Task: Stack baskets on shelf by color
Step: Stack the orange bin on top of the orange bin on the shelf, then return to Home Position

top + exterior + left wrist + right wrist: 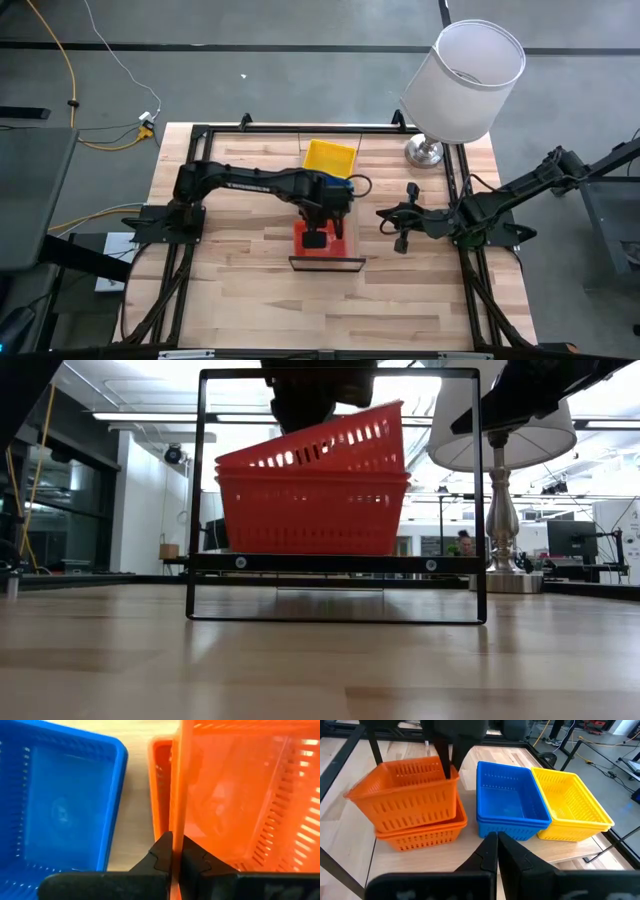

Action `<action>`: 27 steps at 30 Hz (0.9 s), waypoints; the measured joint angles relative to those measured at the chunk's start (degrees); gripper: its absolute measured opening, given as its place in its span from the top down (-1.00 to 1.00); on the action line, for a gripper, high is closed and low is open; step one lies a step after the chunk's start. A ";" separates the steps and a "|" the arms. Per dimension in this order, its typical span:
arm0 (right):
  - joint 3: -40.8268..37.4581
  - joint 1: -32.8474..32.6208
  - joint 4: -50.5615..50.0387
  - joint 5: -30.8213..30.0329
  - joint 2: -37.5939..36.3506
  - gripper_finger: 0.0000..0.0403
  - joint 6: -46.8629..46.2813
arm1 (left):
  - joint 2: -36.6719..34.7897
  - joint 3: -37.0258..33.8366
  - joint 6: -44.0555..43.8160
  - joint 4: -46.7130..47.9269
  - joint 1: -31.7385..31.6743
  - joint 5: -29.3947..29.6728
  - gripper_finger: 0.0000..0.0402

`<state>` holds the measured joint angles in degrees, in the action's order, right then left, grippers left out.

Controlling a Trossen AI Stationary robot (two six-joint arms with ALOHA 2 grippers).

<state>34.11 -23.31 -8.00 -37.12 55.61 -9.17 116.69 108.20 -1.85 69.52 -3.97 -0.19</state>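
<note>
Butcher-block tabletop (240, 300) is carrying the shelf (335, 563) at its middle. On that shelf a lower red basket (422, 837) is sitting flat, and the upper red basket (405, 795) is resting tilted in it, apparently being nested by colour. The left gripper (175, 857) is pinching that upper basket's wall from above. Beside them, blue baskets (507, 802) and yellow baskets (570, 805) are standing stacked. Farther right, the right gripper (497, 847) is waiting clenched, empty, facing the row; a lamp (460, 85) is standing behind.

Looks like a lab or workshop: concrete floor (300, 90) with trailing cables (70, 70), ceiling strip lights (150, 417), monitors (570, 540) at three o'clock behind the butcher-block table (250, 300).
</note>
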 joint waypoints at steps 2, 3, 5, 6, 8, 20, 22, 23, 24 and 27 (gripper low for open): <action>0.00 0.00 -0.03 0.00 0.00 1.00 -0.03 | 0.21 -0.07 0.16 0.06 0.00 0.00 1.00; 0.00 0.00 -0.19 0.00 0.00 1.00 -0.13 | 0.21 -0.06 0.31 -0.39 0.00 0.01 0.99; 0.00 0.00 -0.20 0.01 0.00 1.00 -0.40 | 0.21 0.00 1.32 -1.00 0.00 0.37 0.95; 0.00 0.00 -0.23 0.00 0.00 1.00 -0.44 | 0.24 0.00 1.53 -0.79 0.00 0.86 0.92; 0.00 0.00 -0.25 0.01 -0.01 1.00 -0.49 | 0.24 0.00 1.58 -0.73 0.02 1.26 0.83; 0.00 0.01 -0.40 0.26 -0.02 1.00 -2.52 | -0.56 4.78 0.71 4.90 -0.37 5.87 0.25; 0.00 0.04 -0.51 0.98 -0.02 1.00 -3.44 | -1.17 6.99 -1.32 8.30 -0.68 5.80 0.24; 0.00 0.04 -0.82 1.51 -0.02 1.00 -3.87 | -1.89 7.50 -2.02 8.38 -0.70 5.70 0.25; 0.00 0.04 -1.23 2.12 -0.02 1.00 -3.95 | -3.15 7.54 -2.43 8.06 -0.71 5.67 0.26; -0.22 0.02 -3.10 3.23 -0.04 1.00 -5.73 | -8.15 5.70 -2.87 3.76 0.09 6.04 0.36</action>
<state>33.89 -23.29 -11.11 -33.89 55.57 -14.90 108.54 113.90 -4.72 73.28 -3.88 5.86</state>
